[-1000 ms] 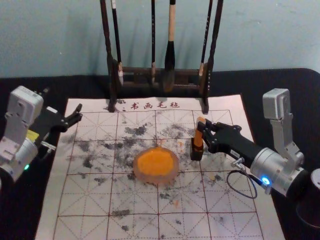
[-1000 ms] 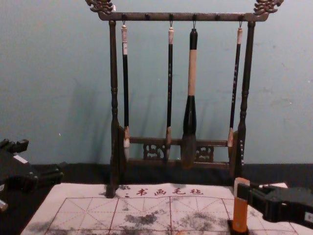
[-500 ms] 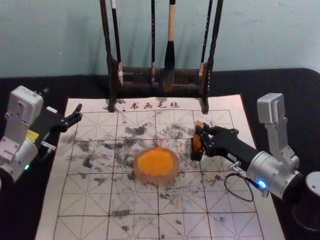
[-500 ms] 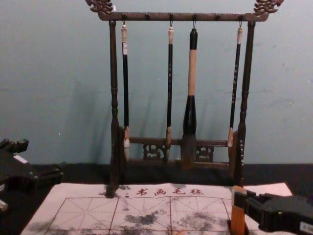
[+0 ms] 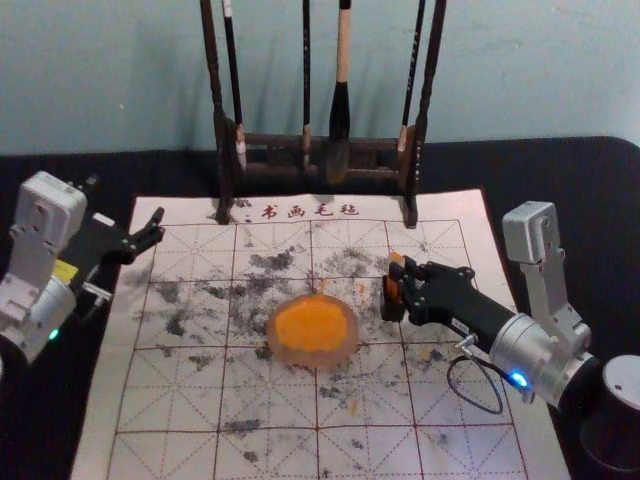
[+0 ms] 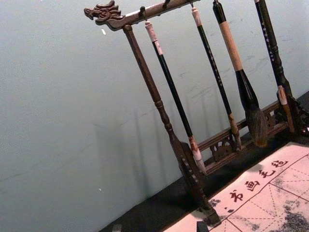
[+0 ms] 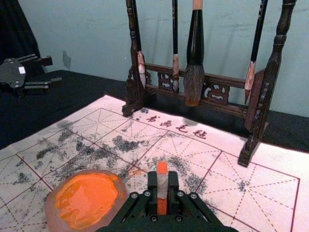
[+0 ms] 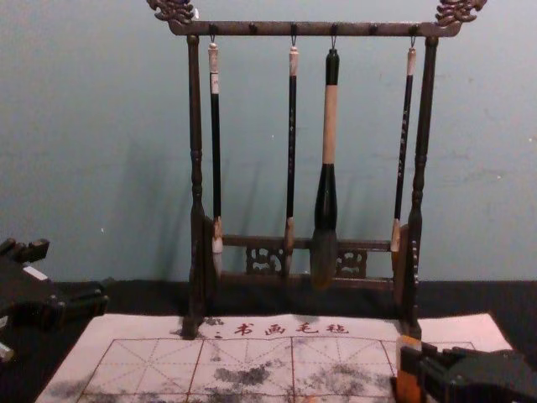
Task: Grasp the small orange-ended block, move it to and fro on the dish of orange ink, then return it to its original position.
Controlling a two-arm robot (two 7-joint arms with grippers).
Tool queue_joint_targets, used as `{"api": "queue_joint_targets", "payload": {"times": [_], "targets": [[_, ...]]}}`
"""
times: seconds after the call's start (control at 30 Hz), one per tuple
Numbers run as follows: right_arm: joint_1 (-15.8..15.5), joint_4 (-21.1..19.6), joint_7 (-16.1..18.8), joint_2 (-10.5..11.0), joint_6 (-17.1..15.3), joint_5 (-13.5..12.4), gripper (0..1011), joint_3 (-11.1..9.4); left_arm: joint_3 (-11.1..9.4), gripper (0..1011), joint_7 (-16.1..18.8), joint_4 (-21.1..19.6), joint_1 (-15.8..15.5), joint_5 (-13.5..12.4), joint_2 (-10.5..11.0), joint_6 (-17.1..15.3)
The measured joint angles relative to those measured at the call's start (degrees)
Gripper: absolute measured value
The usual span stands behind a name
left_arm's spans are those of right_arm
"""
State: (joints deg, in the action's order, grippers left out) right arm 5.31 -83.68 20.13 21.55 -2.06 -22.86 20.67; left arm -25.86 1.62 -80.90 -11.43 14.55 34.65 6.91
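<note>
The right end effector (image 5: 403,284) has its fingers pinched on the orange-ended ink stick (image 7: 162,167), which stands upright with its foot in the small dark holder (image 5: 393,308), in from the counter's right side. Whether the stick is being drawn out or lowered home I cannot tell. Either way, a sideways pull while its foot is in there could drag or tip the holder, and a loose pinch could let the stick slide or twist. The dish (image 5: 300,358) sits just beside it, towards the counter's left edge; cutting across too low would knock its rim, and pressing too hard on the orange ink (image 5: 312,325) could skid it over the felt mat (image 5: 170,400) or fling drips. Farther out, the brush rack (image 8: 315,29) stands towards the counter's far edge, a snag only if the arm overreaches. The left end effector (image 5: 157,226) idles by the mat's far left corner, fingers spread.
</note>
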Motion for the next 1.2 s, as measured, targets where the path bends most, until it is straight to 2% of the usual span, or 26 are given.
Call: {"api": "queue_joint_targets", "payload": {"times": [0.37, 0.83, 1.0, 1.13, 1.2], "targets": [[-0.27, 0.44, 0.06, -0.67, 0.04, 1.68, 105, -0.34, 0.0, 1001, 0.0, 0.0, 0.0, 0.0, 0.0, 0.0], [-0.27, 0.45, 0.07, -0.63, -0.02, 1.55, 118, -0.35, 0.0, 1001, 0.0, 0.0, 0.0, 0.0, 0.0, 0.0], [-0.27, 0.44, 0.08, -0.61, -0.02, 1.48, 243, -0.35, 0.0, 1001, 0.0, 0.0, 0.0, 0.0, 0.0, 0.0], [-0.27, 0.42, 0.1, -0.59, -0.02, 1.45, 408, -0.35, 0.0, 1001, 0.0, 0.0, 0.0, 0.0, 0.0, 0.0], [-0.27, 0.41, 0.11, -0.59, -0.02, 1.44, 430, -0.35, 0.0, 1002, 0.0, 0.0, 0.0, 0.0, 0.0, 0.0]]}}
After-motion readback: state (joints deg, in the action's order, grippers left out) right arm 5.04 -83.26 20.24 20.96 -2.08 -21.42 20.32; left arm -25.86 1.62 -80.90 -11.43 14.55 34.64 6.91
